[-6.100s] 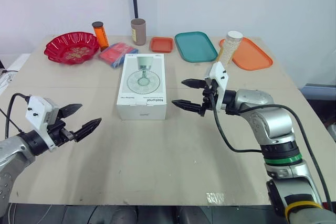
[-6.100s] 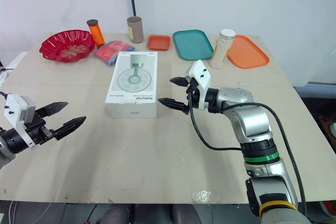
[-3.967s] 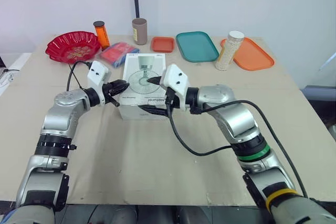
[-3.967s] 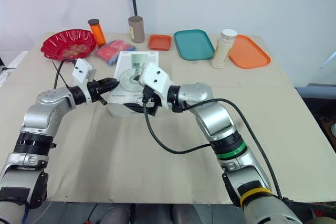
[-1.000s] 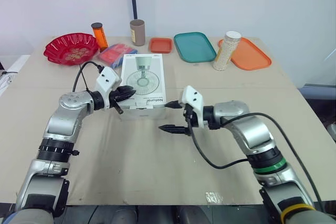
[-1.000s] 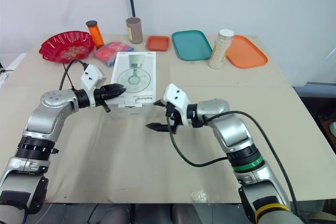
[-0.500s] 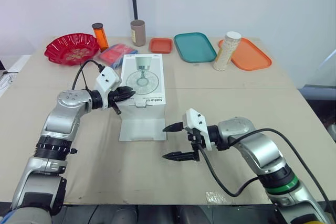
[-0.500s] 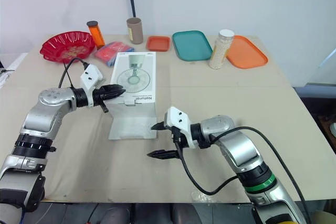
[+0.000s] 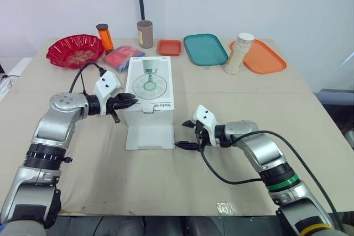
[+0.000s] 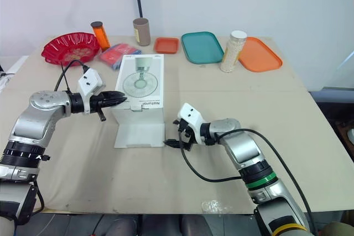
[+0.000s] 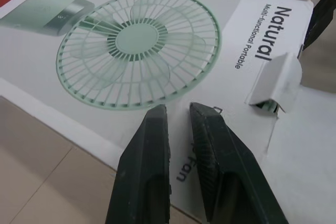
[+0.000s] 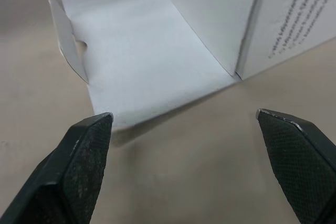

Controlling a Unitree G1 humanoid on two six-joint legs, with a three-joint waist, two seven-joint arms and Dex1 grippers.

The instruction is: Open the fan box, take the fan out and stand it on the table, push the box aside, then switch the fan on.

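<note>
The white fan box [image 9: 148,84] lies flat mid-table, a fan printed on its top. Its near end flap [image 9: 149,136] is folded down flat on the table; a small tuck tab [image 11: 275,80] sticks up at the opening. My left gripper [image 9: 125,102] rests against the box's left near corner, its fingers [image 11: 149,145] almost together over the box top [image 11: 139,40] with nothing between them. My right gripper [image 9: 182,135] stands open just right of the flap's near right corner, low over the table. In the right wrist view its fingertips [image 12: 94,129] straddle that flap corner [image 12: 121,114].
Along the far edge stand a red bowl [image 9: 76,51], an orange bottle [image 9: 105,36], a red-and-blue packet [image 9: 123,56], a brown cup [image 9: 145,33], a small orange tray [image 9: 170,47], a teal tray [image 9: 205,48], a jar of white grains [image 9: 239,52] and an orange tray [image 9: 265,57].
The box's near flap has dropped open onto the table. My right gripper drew back toward me, then returned to the flap's right corner. The left gripper moved across to the box and closed.
</note>
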